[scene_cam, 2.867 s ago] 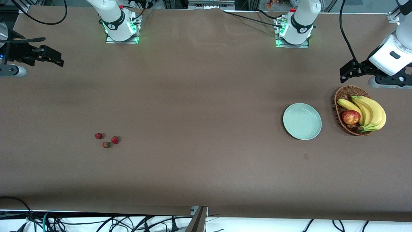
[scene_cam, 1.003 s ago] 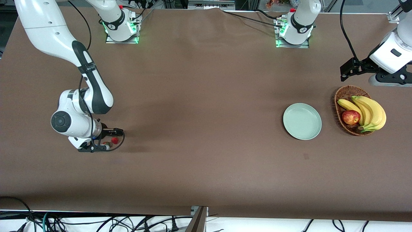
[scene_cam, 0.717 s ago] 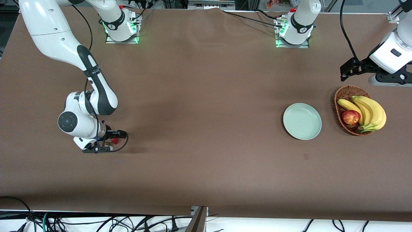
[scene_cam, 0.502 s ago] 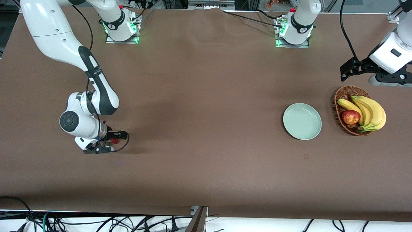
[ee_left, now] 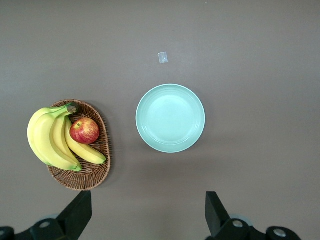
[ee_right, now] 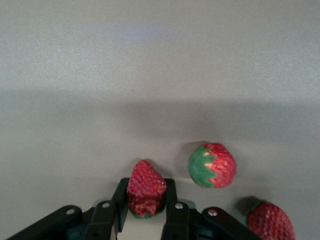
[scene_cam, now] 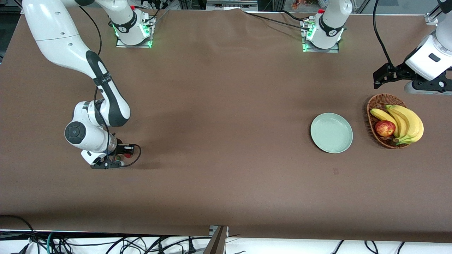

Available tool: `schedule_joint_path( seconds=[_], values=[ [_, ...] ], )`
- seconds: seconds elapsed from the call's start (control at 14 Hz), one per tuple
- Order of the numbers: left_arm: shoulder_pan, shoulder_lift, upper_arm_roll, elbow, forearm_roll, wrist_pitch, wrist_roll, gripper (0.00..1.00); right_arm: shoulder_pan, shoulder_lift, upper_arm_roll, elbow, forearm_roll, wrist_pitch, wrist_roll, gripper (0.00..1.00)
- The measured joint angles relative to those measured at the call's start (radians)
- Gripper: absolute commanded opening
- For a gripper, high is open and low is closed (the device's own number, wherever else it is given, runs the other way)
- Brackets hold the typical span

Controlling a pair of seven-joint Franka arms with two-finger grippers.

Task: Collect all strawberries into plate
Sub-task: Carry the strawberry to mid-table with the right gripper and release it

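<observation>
Having closed since a second ago, the right end effector [ee_right: 146,212], low at the worktop [scene_cam: 226,106], is pinching one strawberry [ee_right: 146,192] beside two others [ee_right: 212,165], while the plate [scene_cam: 331,132] is sitting beside the basket [scene_cam: 379,106] under the waiting, wide-open left end effector [ee_left: 147,215].

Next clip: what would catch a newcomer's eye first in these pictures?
First, the right pincer, down at the table toward the right arm's end and shut on one strawberry, with two more strawberries lying loose beside it. Then the bare mint-green plate toward the left arm's end, next to a wicker basket of bananas and an apple. The left pincer waits open, high over that plate.
</observation>
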Motion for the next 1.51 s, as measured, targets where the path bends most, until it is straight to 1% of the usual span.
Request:
schedule_joint_path(
  seconds=[0.22,0.43,0.72,0.86,1.08,1.29,1.43,1.51],
  values=[
    [0.0,0.0,0.0,0.0,0.0,0.0,0.0,1.0,0.03,0.0,0.015,0.019,0.001,0.0,0.037,0.04],
    [0.0,0.0,-0.001,0.0,0.0,0.0,0.0,1.0,0.121,0.0,0.032,0.045,0.001,0.0,0.234,0.04],
    [-0.001,0.0,-0.001,0.0,0.0,0.0,0.0,1.0,0.339,0.006,0.04,0.085,0.002,0.001,0.636,0.04],
    [-0.001,0.0,-0.001,0.0,0.0,0.0,0.0,1.0,0.457,0.02,0.042,0.13,0.002,0.002,0.837,0.04],
    [-0.001,0.0,-0.001,0.0,-0.002,0.0,0.0,1.0,0.615,0.084,0.043,0.24,0.003,0.033,1.067,0.04],
    [-0.001,0.0,0.0,0.001,-0.007,-0.001,0.0,1.0,0.743,0.203,0.042,0.356,0.004,0.187,1.23,0.04],
    [-0.001,0.0,0.0,0.001,-0.013,-0.001,0.0,1.0,0.79,0.27,0.039,0.395,0.004,0.291,1.285,0.04],
    [-0.001,0.0,0.0,0.001,-0.025,-0.001,0.0,1.0,0.799,0.293,0.038,0.405,0.004,0.325,1.289,0.15]
  ],
)
